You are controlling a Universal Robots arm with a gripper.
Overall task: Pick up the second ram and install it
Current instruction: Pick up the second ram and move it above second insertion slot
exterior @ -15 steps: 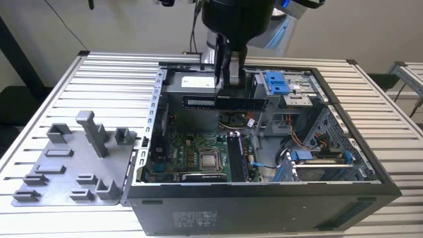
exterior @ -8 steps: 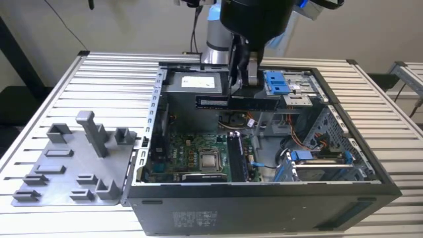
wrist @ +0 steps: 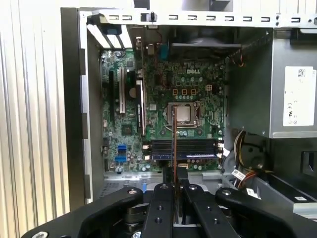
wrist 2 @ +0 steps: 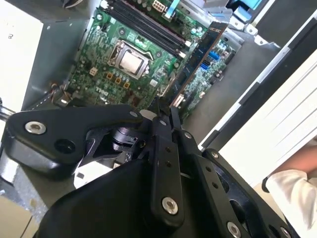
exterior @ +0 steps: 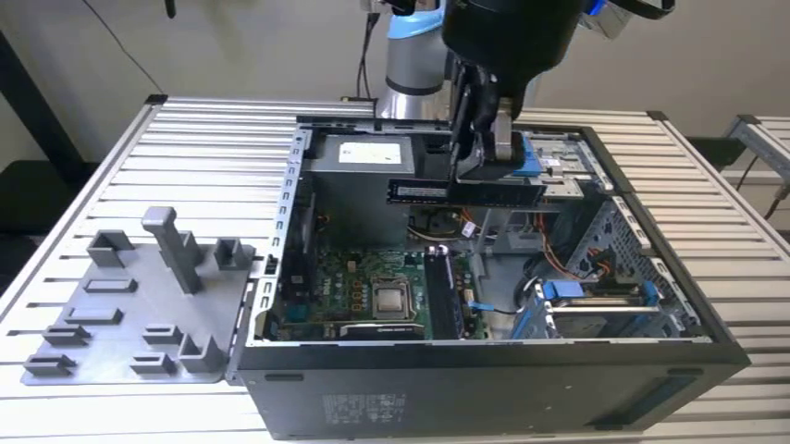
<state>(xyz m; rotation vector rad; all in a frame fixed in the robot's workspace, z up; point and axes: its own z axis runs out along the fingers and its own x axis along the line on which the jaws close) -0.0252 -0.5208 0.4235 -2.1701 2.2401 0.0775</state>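
Observation:
My gripper (exterior: 479, 174) hangs over the open computer case (exterior: 494, 370), shut on the second ram (exterior: 420, 191). The ram is a thin dark stick held level above the motherboard (exterior: 358, 287). In the second wrist view the ram (wrist 2: 198, 64) juts out from the closed gripper (wrist 2: 166, 113), slanting over the board. The first wrist view shows the ram (wrist: 174, 144) edge-on, rising from the gripper (wrist: 176, 186) and crossing the long black memory slots (wrist: 198, 148). In the exterior view those slots (exterior: 442, 294) lie below the ram, to the right of the processor (exterior: 392, 299).
A grey tray (exterior: 124, 319) with upright plastic blocks sits to the exterior view's left of the case on the slatted table (exterior: 148, 166). Inside the case are the power supply (exterior: 364, 157), cables and a blue drive bracket (exterior: 580, 296). A person's white sleeve (wrist 2: 297, 188) shows beside the case.

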